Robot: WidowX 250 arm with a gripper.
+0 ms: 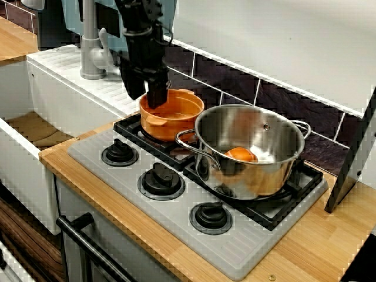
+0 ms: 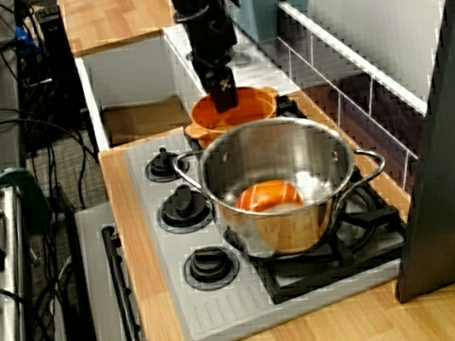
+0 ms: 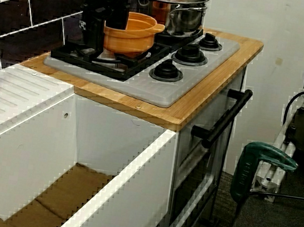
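One orange pot (image 1: 172, 116) sits on the back burner of a grey stove (image 1: 241, 249), at the end nearer the sink (image 1: 20, 170). It is just beside a larger steel pot (image 1: 252, 150) on the next burner. The black gripper (image 1: 145, 97) stands upright over the orange pot's far rim, with one finger dipping inside and the other hanging outside the wall. Whether the fingers press on the rim I cannot tell. A round orange thing (image 1: 241, 154) lies inside the steel pot. Three black knobs (image 1: 160, 179) line the stove's front. The stove rests on a wooden worktop (image 1: 320, 247), and a grey tap (image 1: 90, 53) stands behind the white sink.
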